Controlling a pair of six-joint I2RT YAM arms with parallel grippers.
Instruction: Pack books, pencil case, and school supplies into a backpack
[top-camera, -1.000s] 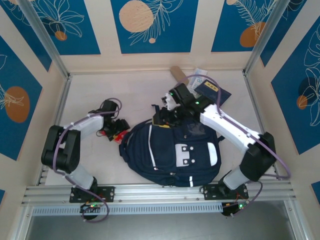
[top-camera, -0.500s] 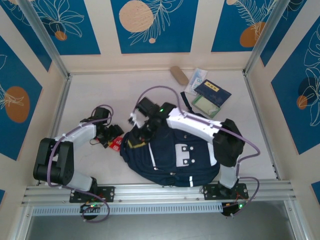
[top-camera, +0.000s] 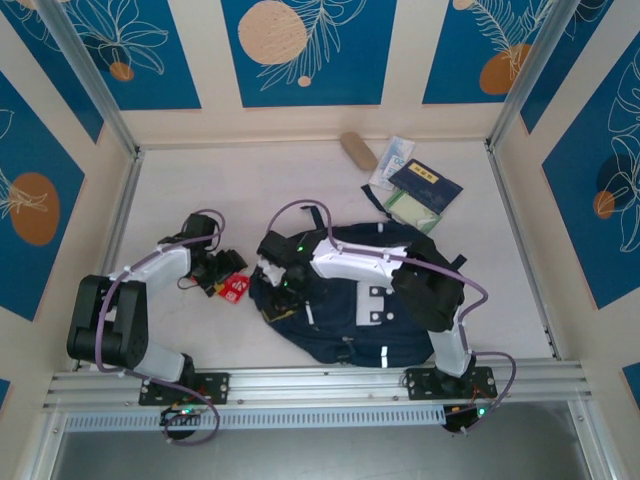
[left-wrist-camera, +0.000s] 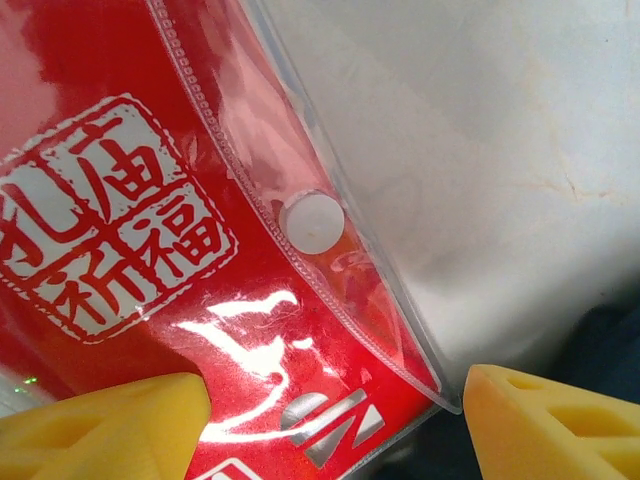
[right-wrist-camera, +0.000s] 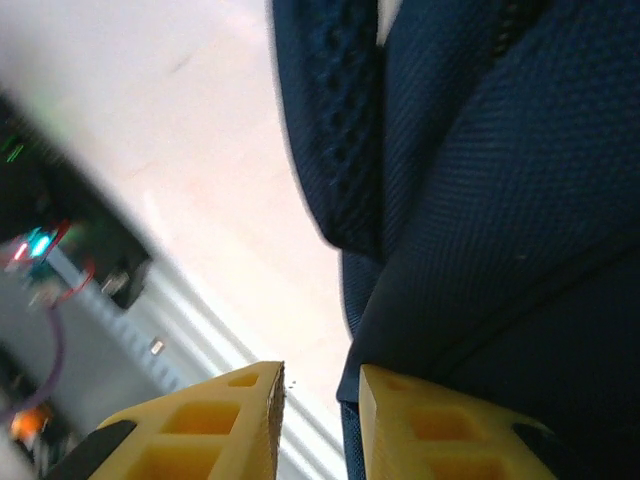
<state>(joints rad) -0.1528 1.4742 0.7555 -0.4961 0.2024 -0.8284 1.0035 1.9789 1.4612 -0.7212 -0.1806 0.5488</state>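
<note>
The dark navy backpack (top-camera: 350, 325) lies in the middle of the table. My right gripper (top-camera: 272, 285) is at its left end, with the arm stretched across it. In the right wrist view the right gripper (right-wrist-camera: 322, 375) shows a narrow gap, and an edge of the backpack (right-wrist-camera: 500, 200) lies in that gap by the right finger. A small red pouch (top-camera: 234, 289) lies left of the bag. My left gripper (top-camera: 222, 272) is over it. The left gripper (left-wrist-camera: 335, 400) is open, its fingers either side of the corner of the red pouch (left-wrist-camera: 120, 200). The pencil case (top-camera: 357, 150), the school supplies packet (top-camera: 397, 155) and a navy book (top-camera: 426, 182) lie at the back right.
A pale green-covered book (top-camera: 412, 210) lies just in front of the navy one. Walls (top-camera: 300, 120) enclose the table at the back and on both sides. A metal rail (top-camera: 320, 380) runs along the near edge.
My right arm has swung left across the backpack and its fingers have narrowed. The backpack's top has shifted toward the back. My left arm drew back a little to the left.
</note>
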